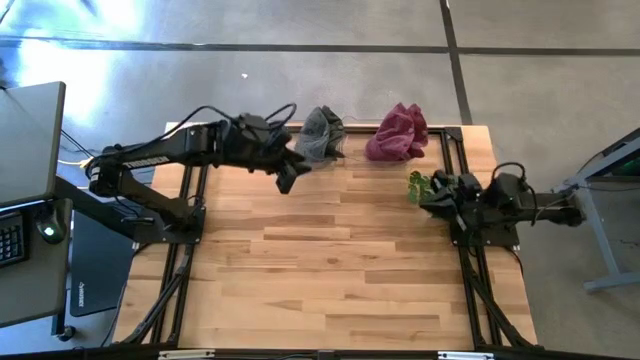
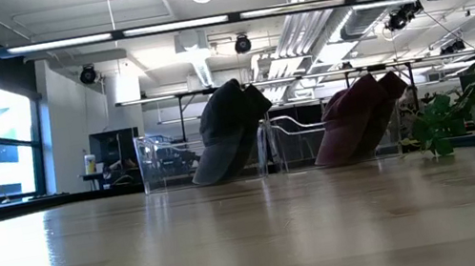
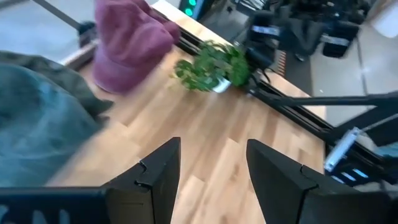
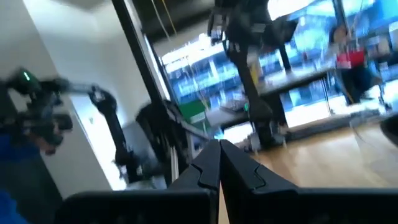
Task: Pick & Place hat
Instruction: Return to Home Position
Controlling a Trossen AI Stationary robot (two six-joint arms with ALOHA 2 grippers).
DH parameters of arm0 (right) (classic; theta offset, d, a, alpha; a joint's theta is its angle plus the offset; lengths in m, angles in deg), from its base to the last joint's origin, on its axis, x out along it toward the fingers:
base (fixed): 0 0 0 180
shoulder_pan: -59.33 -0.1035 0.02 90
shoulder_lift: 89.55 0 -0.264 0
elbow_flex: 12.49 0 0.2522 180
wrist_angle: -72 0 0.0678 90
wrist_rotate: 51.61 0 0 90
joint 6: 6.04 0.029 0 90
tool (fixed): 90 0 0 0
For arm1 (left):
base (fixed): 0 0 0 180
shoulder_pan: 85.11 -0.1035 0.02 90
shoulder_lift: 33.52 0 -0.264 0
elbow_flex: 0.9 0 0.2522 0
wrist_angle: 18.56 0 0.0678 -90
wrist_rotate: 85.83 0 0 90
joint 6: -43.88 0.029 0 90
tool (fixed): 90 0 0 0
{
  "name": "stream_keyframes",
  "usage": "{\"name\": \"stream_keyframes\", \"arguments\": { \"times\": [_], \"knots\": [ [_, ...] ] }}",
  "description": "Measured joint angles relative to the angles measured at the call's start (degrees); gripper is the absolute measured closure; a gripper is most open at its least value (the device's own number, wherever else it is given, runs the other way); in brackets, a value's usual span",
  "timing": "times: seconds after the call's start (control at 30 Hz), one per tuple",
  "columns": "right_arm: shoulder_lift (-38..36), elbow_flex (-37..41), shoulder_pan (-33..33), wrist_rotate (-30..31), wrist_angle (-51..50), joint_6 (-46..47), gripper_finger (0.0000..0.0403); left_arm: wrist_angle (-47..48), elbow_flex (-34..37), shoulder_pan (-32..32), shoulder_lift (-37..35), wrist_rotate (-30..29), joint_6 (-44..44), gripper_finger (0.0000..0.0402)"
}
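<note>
Jaws apart, left gripper point(image 1: 288, 180) hovers near gray cap point(image 1: 320, 135).

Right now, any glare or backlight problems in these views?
Low view: ceiling lights backlight the gray cap and red cap, both dark; sheen on the table. High view: sunlit patch on the floor, table even. Right wrist view: windows blown out. Left wrist view: no glare.

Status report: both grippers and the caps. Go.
Left gripper beside gray cap, jaws open, empty. Right gripper at right edge of table, jaws shut, empty. Gray cap in left bin, red cap in right bin. Potted plant close to right gripper.
</note>
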Motion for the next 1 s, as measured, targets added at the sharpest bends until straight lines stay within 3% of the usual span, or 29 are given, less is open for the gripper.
{"name": "stream_keyframes", "arguments": {
  "times": [0.1,0.27,0.5,0.67,0.83,1.0],
  "knots": [
    [-6.4,5.5,0.0,0.9,3.4,0.8,0.0402,0.0,0.0,2.7,0.0,-0.7,-2.1,0.0223],
    [-5.1,14.5,-0.1,1.9,17.0,2.4,0.0402,-0.3,0.0,6.9,0.0,-5.5,-5.0,0.0223],
    [-5.6,14.9,0.0,5.7,15.2,-6.1,0.0402,-1.1,-0.1,14.5,-1.8,-10.8,-7.7,0.0223],
    [-5.9,14.9,0.0,8.8,9.4,-10.8,0.0402,4.8,0.8,19.2,-5.7,-17.7,-9.2,0.0223],
    [-5.8,14.9,0.0,10.2,4.5,-9.2,0.0402,7.2,8.4,18.9,-15.4,-20.6,-10.1,0.0223],
    [-5.8,14.9,0.0,10.2,3.9,-5.7,0.0402,1.8,23.4,16.5,-29.1,-21.2,-8.9,0.0225]
  ]
}}
